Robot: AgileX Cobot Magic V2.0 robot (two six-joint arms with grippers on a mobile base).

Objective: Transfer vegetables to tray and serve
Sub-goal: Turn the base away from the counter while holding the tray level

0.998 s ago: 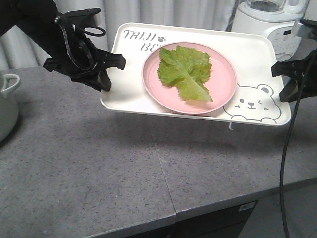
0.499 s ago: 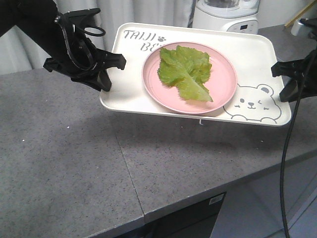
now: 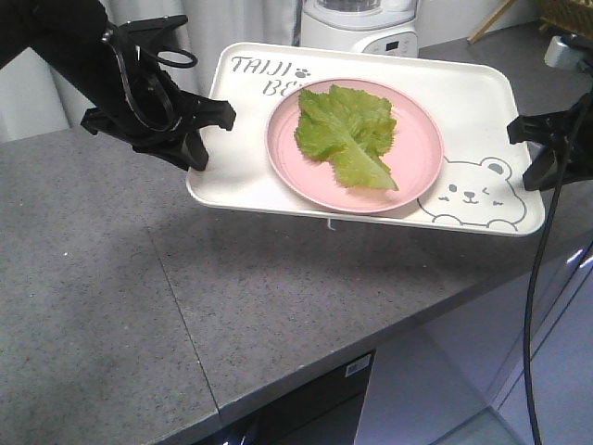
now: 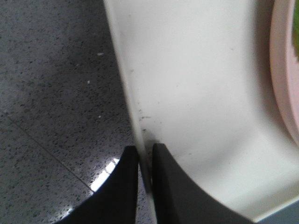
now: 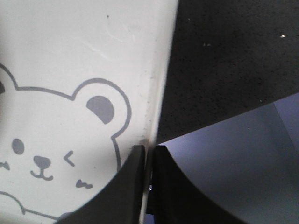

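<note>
The cream-white tray (image 3: 243, 176) with its bear drawing hangs in the air above the grey counter, held at both ends. On it sits a round pink plate (image 3: 417, 162) carrying the vegetables (image 3: 347, 134), one green lettuce leaf. My left gripper (image 3: 199, 139) is shut on the tray's left rim (image 4: 135, 126), one finger inside and one outside. At the opposite end my right gripper (image 3: 537, 153) is shut on the tray's right rim (image 5: 156, 93), next to the bear's ear.
A grey speckled counter (image 3: 111, 278) lies below the tray, its front edge running lower right. A white blender base (image 3: 357, 23) stands behind the tray. Beyond the counter's right edge there is pale floor (image 5: 243, 158).
The background has slid left behind the tray: the blender moved from far right to centre, and the white pot at left went out of view. Both grips and the leaf are unchanged.
</note>
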